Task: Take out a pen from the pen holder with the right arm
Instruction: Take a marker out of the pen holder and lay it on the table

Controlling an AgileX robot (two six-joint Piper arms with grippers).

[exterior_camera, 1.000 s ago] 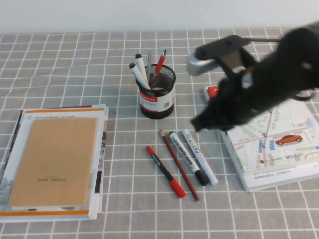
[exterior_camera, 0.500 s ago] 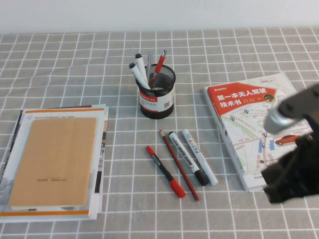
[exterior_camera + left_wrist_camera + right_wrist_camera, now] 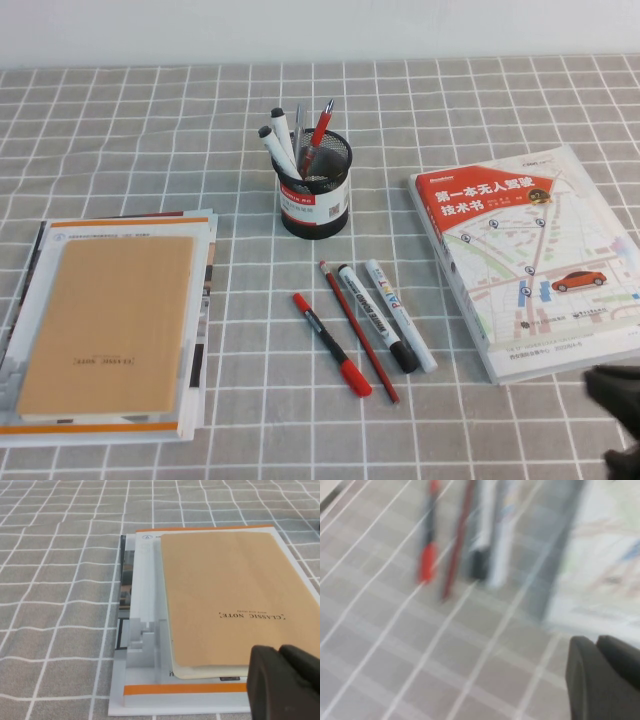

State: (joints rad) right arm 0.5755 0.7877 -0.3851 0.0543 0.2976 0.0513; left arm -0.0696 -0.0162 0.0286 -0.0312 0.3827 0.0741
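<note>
Right wrist view: the fingers of my right gripper (image 3: 596,641) are clenched together with nothing between them. They hang over the grey checked cloth (image 3: 420,670). Beyond the fingertips, blurred, four loose pens lie side by side: a red-capped pen (image 3: 427,555), a red pencil (image 3: 457,540), a black-tipped marker (image 3: 481,545) and a white marker (image 3: 504,540). The pale edge of the map-cover book (image 3: 600,555) runs beside them.

High view: only a dark piece of my right arm (image 3: 620,410) shows, at the near right corner of the table, just nearer than the book and well apart from the pen holder (image 3: 315,195). Only this view shows the holder. It is black mesh and stands upright mid-table, beyond the row of loose pens. Its pens are all inside: a red one (image 3: 320,128), two white markers (image 3: 280,140) with black ends and a thin grey one between them.

Left wrist view: my left gripper (image 3: 280,650) has its fingers pressed together and holds nothing. It hovers over the near edge of the tan notebook (image 3: 230,590), which lies on a stack of books (image 3: 142,645) at the table's left side. The cover print "CLASSIC NOTE" reads clearly here; from above it is too small to make out. The high view shows the stack but not this gripper.
</note>
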